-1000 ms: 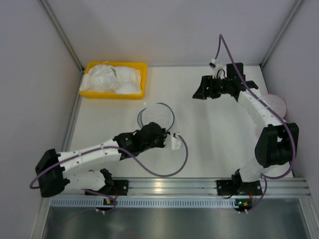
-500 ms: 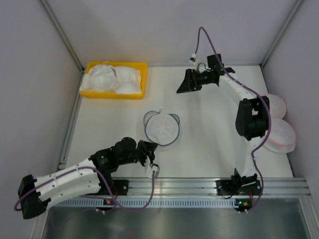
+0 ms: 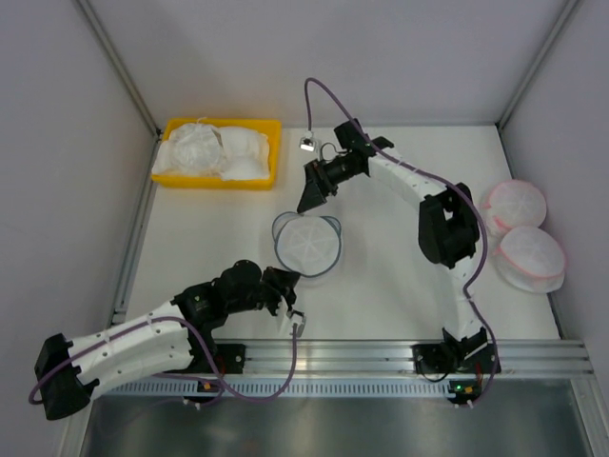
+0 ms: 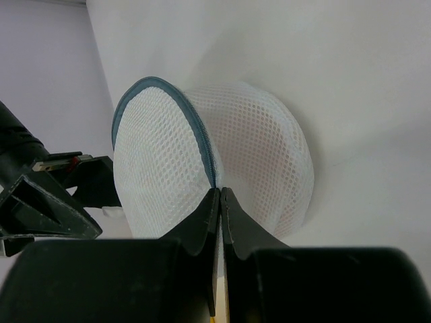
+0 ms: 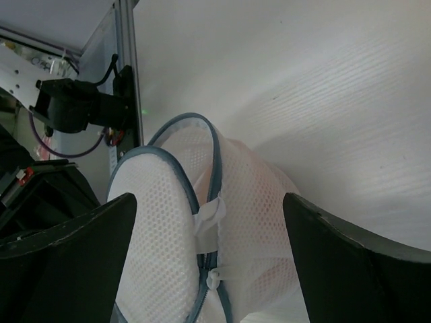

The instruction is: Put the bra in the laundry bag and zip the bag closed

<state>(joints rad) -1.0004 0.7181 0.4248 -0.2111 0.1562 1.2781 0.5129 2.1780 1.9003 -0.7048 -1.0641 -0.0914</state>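
The laundry bag (image 3: 307, 245), white mesh with a dark grey zipper rim, lies mid-table and looks puffed. A faint pink tint of the bra (image 4: 259, 161) shows through the mesh, and the rest of it is hidden. My left gripper (image 3: 288, 286) is at the bag's near edge. In the left wrist view it (image 4: 219, 191) is shut where the zipper rim (image 4: 202, 134) runs into the tips. My right gripper (image 3: 310, 195) hangs open just beyond the bag's far edge. In the right wrist view it (image 5: 209, 202) stands wide open around the bag (image 5: 262, 222), its white tab and its zipper pull (image 5: 214, 276).
A yellow bin (image 3: 271, 129) with white lumpy garments stands at the back left. Two round pouches with pink rims (image 3: 519, 204) (image 3: 533, 253) lie at the right edge. A metal rail (image 3: 343, 357) runs along the near edge, and frame posts stand at the back corners.
My right arm has swung left from the far right to just beyond the bag. My left arm pulled back toward the near edge, the bag came nearer with it, and it has held still since.
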